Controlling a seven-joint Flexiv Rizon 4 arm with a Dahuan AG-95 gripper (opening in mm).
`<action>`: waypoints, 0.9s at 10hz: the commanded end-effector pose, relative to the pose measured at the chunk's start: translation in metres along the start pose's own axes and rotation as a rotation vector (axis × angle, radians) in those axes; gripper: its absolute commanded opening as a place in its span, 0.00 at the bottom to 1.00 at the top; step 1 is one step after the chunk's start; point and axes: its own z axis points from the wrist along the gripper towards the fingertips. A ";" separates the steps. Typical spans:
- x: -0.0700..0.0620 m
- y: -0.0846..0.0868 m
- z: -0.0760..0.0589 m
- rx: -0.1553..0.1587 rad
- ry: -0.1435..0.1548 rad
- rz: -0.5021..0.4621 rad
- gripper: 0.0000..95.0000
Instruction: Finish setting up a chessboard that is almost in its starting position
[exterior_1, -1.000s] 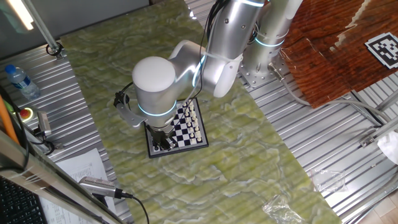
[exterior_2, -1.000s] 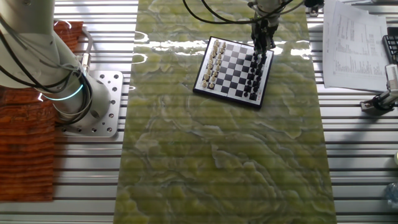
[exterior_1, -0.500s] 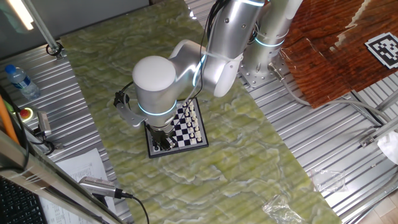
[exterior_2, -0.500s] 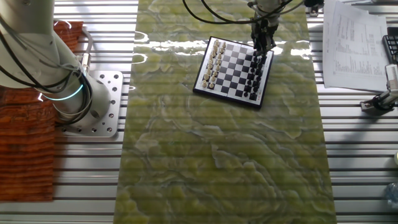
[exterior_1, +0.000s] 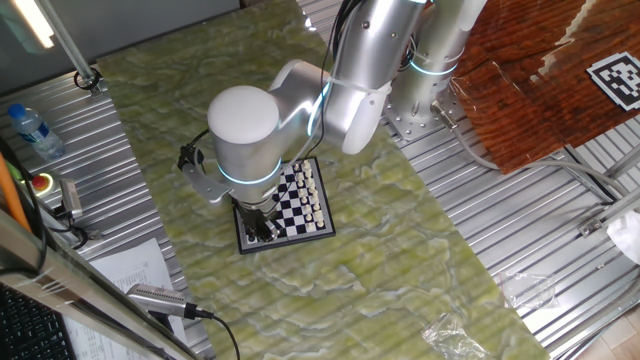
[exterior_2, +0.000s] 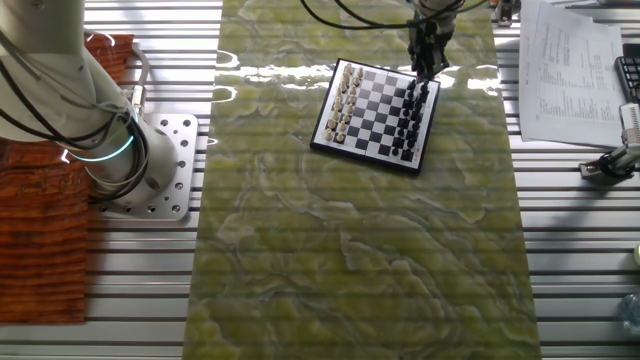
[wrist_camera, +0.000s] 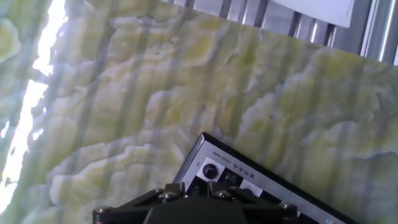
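Note:
The chessboard (exterior_2: 376, 112) lies on the green marbled mat, white pieces along its left side and black pieces along its right in the other fixed view. It also shows under the arm in one fixed view (exterior_1: 300, 205). My gripper (exterior_2: 430, 68) hangs just above the board's far black-side corner. In the hand view its fingers (wrist_camera: 177, 194) stand close together at the bottom edge, with a small dark piece (wrist_camera: 196, 190) between them. The board's corner (wrist_camera: 214, 163) with a black piece on it lies right below.
The arm's base (exterior_2: 150, 165) stands on the ribbed metal table left of the mat. Printed sheets (exterior_2: 565, 70) lie right of the mat. A water bottle (exterior_1: 35, 130) and a red button (exterior_1: 42, 183) are at the left in one fixed view.
The gripper has risen a little from the black rows and shifted slightly toward the board's far corner. The board has not moved.

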 end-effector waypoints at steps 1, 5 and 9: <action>0.001 0.002 -0.009 0.000 0.008 -0.004 0.20; 0.003 0.007 -0.032 0.000 0.013 0.003 0.00; 0.007 0.016 -0.058 -0.005 0.032 0.045 0.00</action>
